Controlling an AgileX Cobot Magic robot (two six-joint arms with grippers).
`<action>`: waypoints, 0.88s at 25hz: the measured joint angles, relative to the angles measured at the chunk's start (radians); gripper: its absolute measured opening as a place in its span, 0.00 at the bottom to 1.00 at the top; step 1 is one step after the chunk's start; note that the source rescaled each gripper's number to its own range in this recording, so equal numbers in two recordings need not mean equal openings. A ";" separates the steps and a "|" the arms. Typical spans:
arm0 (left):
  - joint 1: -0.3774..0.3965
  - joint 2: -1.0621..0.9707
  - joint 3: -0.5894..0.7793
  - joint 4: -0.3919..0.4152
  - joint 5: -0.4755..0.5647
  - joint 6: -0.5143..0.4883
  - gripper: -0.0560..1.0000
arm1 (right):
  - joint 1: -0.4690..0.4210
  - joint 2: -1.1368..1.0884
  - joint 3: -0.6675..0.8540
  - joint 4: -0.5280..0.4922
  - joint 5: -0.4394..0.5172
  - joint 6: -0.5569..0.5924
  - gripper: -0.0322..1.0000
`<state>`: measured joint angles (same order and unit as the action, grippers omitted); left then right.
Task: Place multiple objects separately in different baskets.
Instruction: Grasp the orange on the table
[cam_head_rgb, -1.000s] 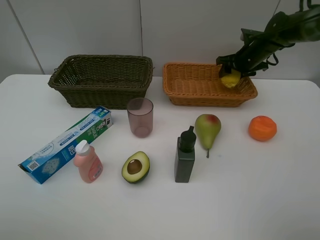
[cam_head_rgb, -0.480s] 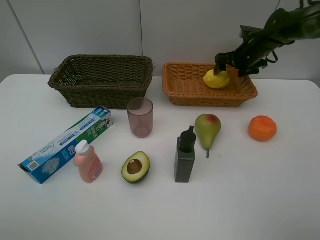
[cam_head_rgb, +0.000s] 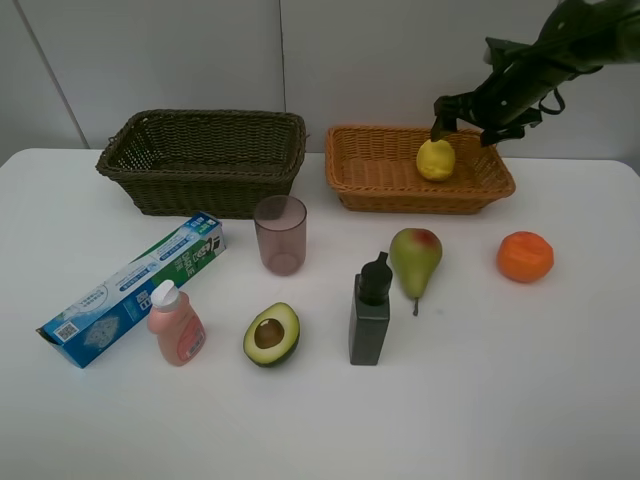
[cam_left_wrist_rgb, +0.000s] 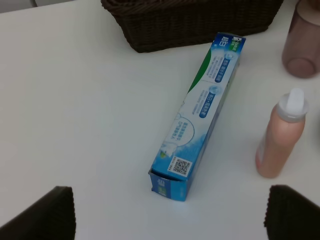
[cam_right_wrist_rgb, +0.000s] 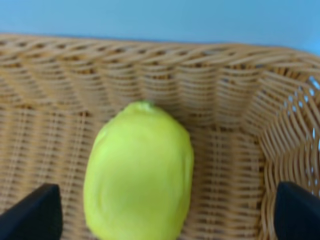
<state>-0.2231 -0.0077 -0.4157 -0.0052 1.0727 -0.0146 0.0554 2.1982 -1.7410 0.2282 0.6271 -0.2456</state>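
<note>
Now: lemon (cam_head_rgb: 436, 160) lies inside the orange-tan basket (cam_head_rgb: 400, 196), toward its right end, loose on the weave. My right gripper (cam_head_rgb: 463, 128) hangs just above that basket's back rim, jaws wide, clear of the lemon. Left gripper (cam_left_wrist_rgb: 165, 212) is well away from the basket, over the toothpaste box (cam_left_wrist_rgb: 200, 117), jaws wide, holding nothing.

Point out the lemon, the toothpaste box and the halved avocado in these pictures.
lemon (cam_head_rgb: 436, 159): exterior high view, middle of its yellow skin.
toothpaste box (cam_left_wrist_rgb: 200, 112): left wrist view, middle of its long top face.
halved avocado (cam_head_rgb: 269, 334): exterior high view, on the brown pit in its cut face.
</note>
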 joint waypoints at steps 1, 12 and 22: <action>0.000 0.000 0.000 0.000 0.000 0.000 1.00 | 0.000 -0.006 0.000 -0.008 0.018 -0.002 0.82; 0.000 0.000 0.000 0.000 0.000 0.000 1.00 | 0.000 -0.081 0.000 -0.140 0.269 -0.002 0.82; 0.000 0.000 0.000 0.000 0.000 0.000 1.00 | -0.001 -0.109 -0.001 -0.189 0.487 0.002 0.69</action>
<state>-0.2231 -0.0077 -0.4157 -0.0052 1.0727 -0.0146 0.0544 2.0894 -1.7419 0.0393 1.1137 -0.2438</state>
